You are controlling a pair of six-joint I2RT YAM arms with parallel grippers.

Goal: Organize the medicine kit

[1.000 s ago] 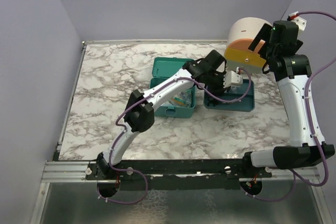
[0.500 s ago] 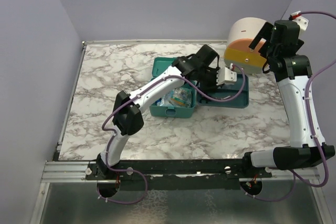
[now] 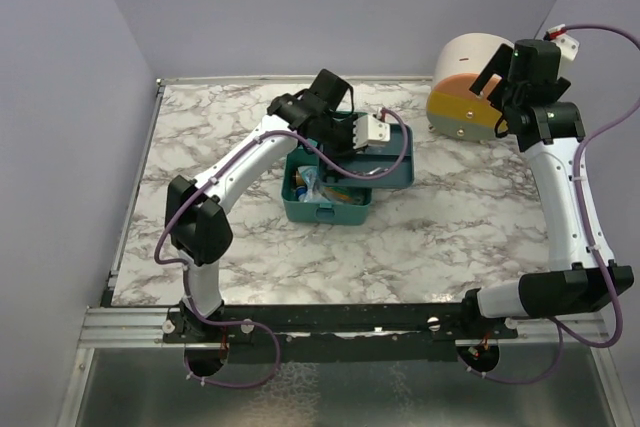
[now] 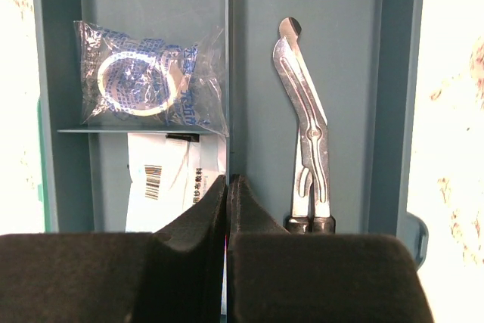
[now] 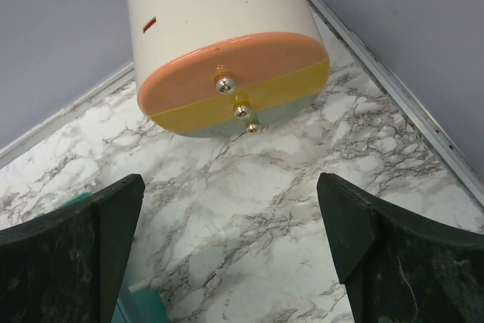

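The medicine kit, a teal box, stands open on the marble table with packets inside. My left gripper is shut on the middle divider of a shallow teal tray, and the tray hangs tilted over the kit's back right part. In the tray lie a bagged roll of tape, a white barcoded packet and metal scissors. My right gripper hangs open and empty in front of the drawer unit.
A round cream, orange and yellow drawer unit with small metal knobs stands at the back right corner. Purple walls close the table on three sides, with a metal rail along the near edge.
My left arm has swung the tray leftward and back, from beside the kit's right side to above the kit. The right arm has barely shifted.
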